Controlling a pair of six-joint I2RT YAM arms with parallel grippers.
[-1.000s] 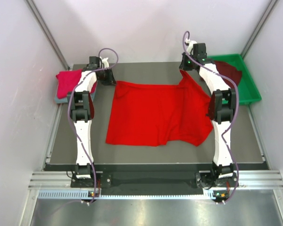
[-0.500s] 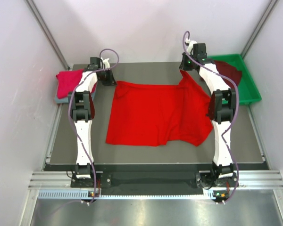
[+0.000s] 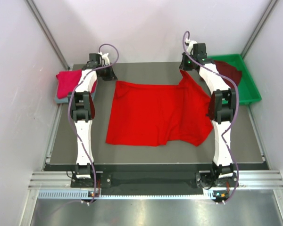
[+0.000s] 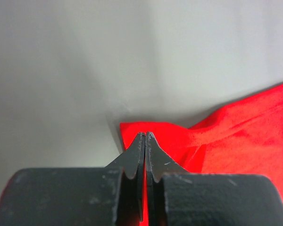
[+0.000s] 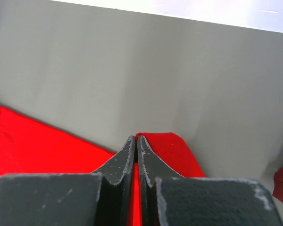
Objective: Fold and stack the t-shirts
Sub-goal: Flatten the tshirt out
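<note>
A bright red t-shirt lies spread across the middle of the table. My left gripper is shut just above its far left corner, with red cloth showing between the jaws. My right gripper is shut on the far right corner, which is pulled up into a peak above the red cloth. A crimson-pink t-shirt lies folded at the far left on top of a grey-blue t-shirt. A dark maroon t-shirt sits in the tray.
The green plastic tray stands at the far right corner of the table, close behind the right arm. White walls close in the table on the left, back and right. The folded pile sits right against the left wall.
My left gripper has shut near the red shirt's far left corner and drawn back a little. The right arm has not moved.
</note>
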